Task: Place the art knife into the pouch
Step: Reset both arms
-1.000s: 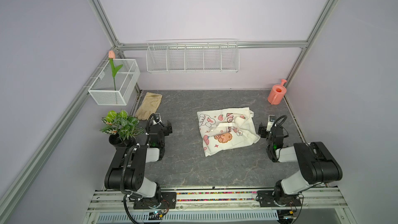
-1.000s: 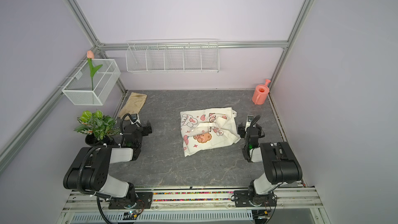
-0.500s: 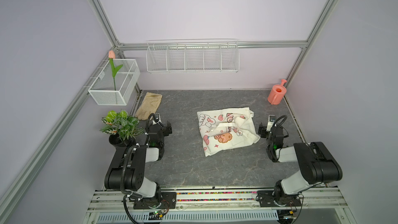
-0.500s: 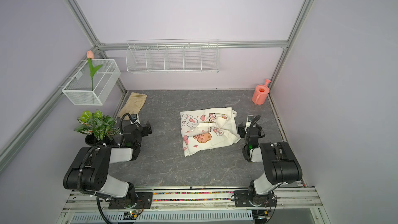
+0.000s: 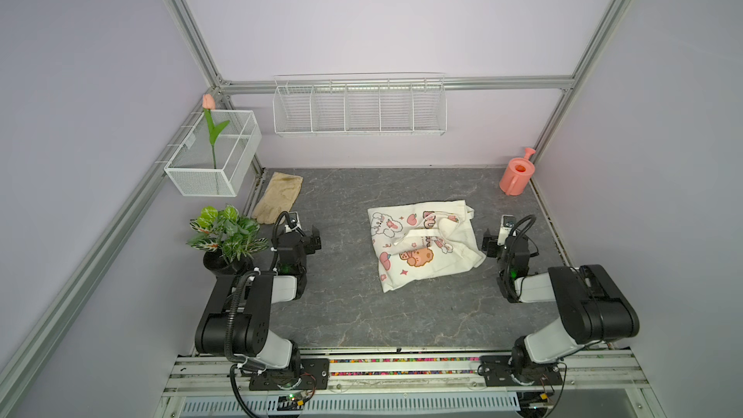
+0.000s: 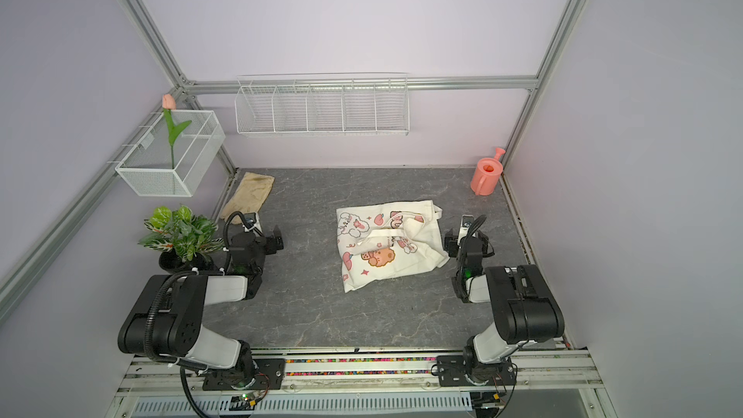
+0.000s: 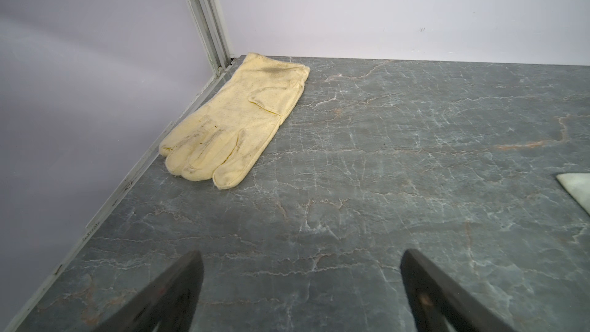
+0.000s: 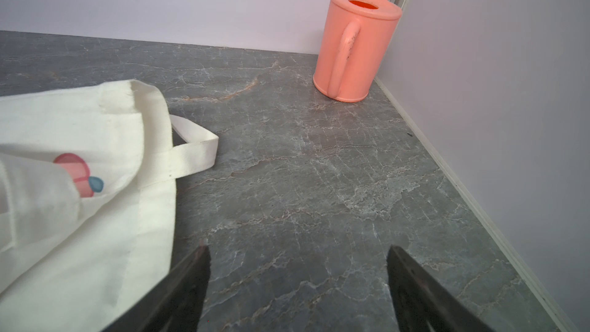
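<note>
Though empty, right tool just beside pouch.

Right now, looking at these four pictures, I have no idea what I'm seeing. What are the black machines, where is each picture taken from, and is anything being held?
The black machines are robots: a left arm and a right arm, each ending in a two-fingered gripper. Two pictures look down from overhead and are nearly alike. The other two come from cameras on the arms' wrists. On the grey table are a printed cloth pouch, a beige glove and a pink watering can. The left gripper and the right gripper both stand open, holding nothing. No knife shows in any picture.
</note>
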Tool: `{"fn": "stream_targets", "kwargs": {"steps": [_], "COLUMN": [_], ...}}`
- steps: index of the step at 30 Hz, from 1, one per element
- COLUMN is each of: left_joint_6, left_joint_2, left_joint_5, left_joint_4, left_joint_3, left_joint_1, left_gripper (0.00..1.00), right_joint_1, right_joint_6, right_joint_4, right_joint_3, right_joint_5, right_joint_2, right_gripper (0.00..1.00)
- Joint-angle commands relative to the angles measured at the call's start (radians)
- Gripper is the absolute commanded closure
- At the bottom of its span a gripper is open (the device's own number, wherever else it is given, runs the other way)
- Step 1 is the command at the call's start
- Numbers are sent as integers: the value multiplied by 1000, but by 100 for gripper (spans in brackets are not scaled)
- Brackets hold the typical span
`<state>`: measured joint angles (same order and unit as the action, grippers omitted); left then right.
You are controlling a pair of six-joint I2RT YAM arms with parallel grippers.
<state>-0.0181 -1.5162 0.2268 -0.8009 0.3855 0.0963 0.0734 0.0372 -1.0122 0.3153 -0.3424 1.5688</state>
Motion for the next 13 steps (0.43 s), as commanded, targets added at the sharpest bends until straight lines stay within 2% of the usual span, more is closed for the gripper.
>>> {"fn": "stream_targets", "kwargs": {"steps": [1,13], "left_joint_6": [9,10], "left_joint_2": [7,7], "left_joint_5": [-10,-10], "left_joint_4": [2,2], "left_joint_3": [25,25], "left_joint_1": [-7,-7], "left_gripper": [1,1], "right_joint_1": [-5,-5], "right_joint_6": [-5,-5], "right_joint_4": [-15,-11], "right_joint_3": [11,13], "right_joint_5": [9,8], "right_joint_2": [-9,-10], "right_gripper": [11,11]}}
